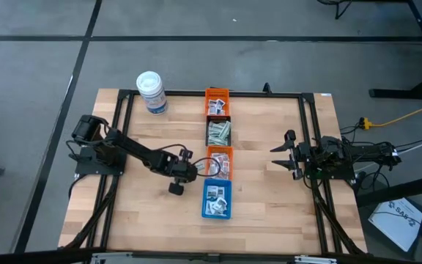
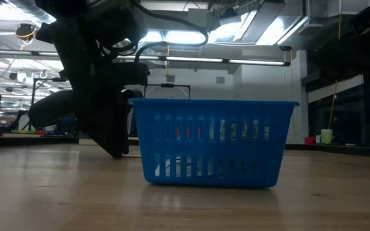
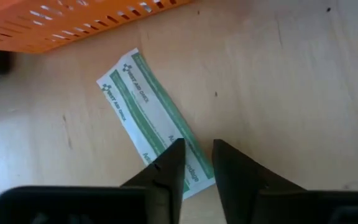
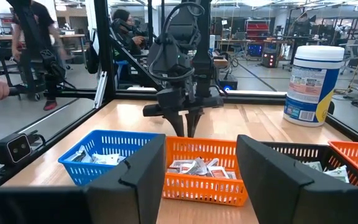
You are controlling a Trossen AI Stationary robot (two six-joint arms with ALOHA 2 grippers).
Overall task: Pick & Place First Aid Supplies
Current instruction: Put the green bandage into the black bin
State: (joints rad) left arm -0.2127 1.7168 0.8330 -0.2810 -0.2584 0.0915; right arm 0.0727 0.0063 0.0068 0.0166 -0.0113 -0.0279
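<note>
A light wooden table (image 1: 269,183) carries a row of four bins: orange bin (image 1: 216,101), black bin (image 1: 219,132), second orange bin (image 1: 220,160), blue bin (image 1: 217,199). A white tub (image 1: 152,92) stands near one corner, and a green-striped strip (image 3: 151,116) lies flat just beside an orange bin

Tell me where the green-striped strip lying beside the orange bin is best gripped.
Probably at its near end, from straight above: the strip lies flat on the table, and the left tool already straddles that end, clear of the orange bin.
</note>
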